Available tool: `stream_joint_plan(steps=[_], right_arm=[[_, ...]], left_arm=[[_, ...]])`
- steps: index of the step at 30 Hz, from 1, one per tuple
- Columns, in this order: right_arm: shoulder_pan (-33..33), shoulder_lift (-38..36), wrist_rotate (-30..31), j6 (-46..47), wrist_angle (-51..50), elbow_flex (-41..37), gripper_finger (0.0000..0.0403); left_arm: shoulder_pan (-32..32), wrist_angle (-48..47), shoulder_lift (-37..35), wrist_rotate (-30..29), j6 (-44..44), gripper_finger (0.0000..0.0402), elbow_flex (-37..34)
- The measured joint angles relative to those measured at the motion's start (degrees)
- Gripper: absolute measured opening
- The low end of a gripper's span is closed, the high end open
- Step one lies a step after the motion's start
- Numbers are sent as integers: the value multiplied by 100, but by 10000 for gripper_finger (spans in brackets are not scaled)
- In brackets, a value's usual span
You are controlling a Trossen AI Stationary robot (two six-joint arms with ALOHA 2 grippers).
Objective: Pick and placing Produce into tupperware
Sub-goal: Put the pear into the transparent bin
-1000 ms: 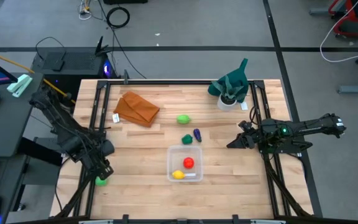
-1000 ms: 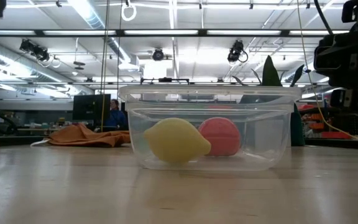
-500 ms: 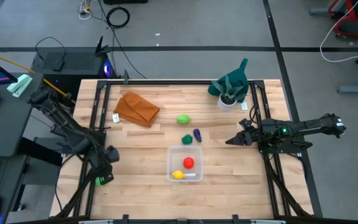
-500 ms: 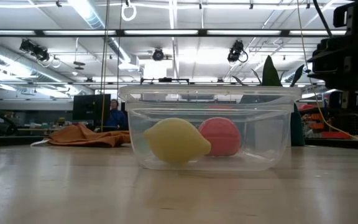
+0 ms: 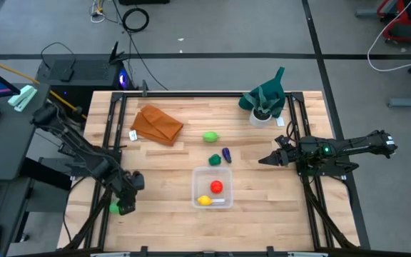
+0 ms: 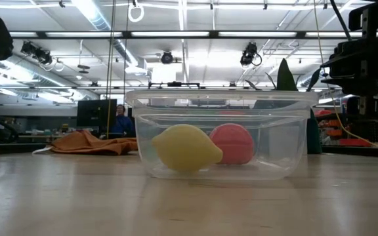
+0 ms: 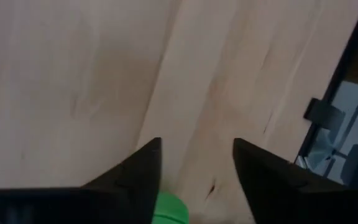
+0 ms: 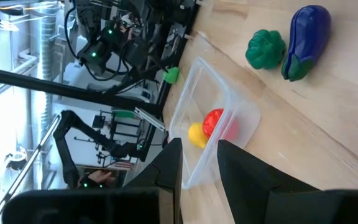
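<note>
The clear tub (image 5: 212, 188) stands mid-table and holds the red piece (image 5: 216, 187) and the yellow piece (image 5: 204, 200). Beyond it on the wood lie a light green piece (image 5: 210, 136), a dark green piece (image 5: 214, 160) and a purple piece (image 5: 226, 154). A second light green piece (image 5: 113, 208) lies at the left near corner. My left gripper (image 5: 124, 205) points down over it, open, with the piece (image 7: 168, 210) low between the fingers, beside one of them. My right gripper (image 5: 265, 161) hovers right of the purple piece, open by a narrow gap. My left gripper stands open over the light green piece (image 7: 168, 210), coming from above. The piece lies on the table close against one finger (image 7: 143, 177). I cannot tell whether that finger touches it.
An orange-brown cloth (image 5: 156, 125) lies at the far left of the table. A dark green plant in a white pot (image 5: 262, 107) stands at the far right corner. Black frame rails (image 5: 110, 135) run along both sides. Bare wood lies right of the tub.
My left gripper has moved a little toward the table's right and near edge, ending over the light green piece, which has stayed in place. My right gripper has barely moved.
</note>
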Motion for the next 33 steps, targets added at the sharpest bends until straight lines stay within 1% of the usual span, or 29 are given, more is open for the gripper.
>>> stream_joint_plan(steps=[2, 5, 7, 10, 14, 17, 21, 24, 26, 29, 33], right_arm=[[0, 0, 0, 8, -1, 0, 68], [0, 1, 0, 8, -1, 0, 68], [0, 0, 0, 7, 0, 0, 68], [0, 0, 0, 6, -2, 0, 68], [0, 1, -2, 6, -2, 0, 68], [0, 1, -2, 11, 0, 0, 68], [0, 0, -4, 8, 0, 0, 68], [0, 2, -4, 7, -2, 0, 68], [0, 2, -6, 6, 0, 0, 68], [0, 2, -7, 6, 0, 0, 68], [0, 1, -7, 4, 0, 0, 68]], left_arm=[[-2, 28, 261, 166, 55, 242, 73], [-2, -11, 695, 636, 288, 284, 183], [-2, -93, 1007, 871, 503, 306, 286], [-2, -216, 1426, 1000, 978, 328, 476], [-2, -389, 1929, 1019, 1669, 345, 727], [-2, -678, 2252, 1260, 1887, 355, 862], [-2, -1102, 2500, 1371, 1895, 374, 890], [54, -1412, 2653, 1467, 1615, 391, 884], [108, -1445, 2705, 1817, 1579, 398, 864], [149, -1356, 2777, 2288, 1690, 396, 857], [149, -1289, 2780, 2405, 1841, 398, 855]])
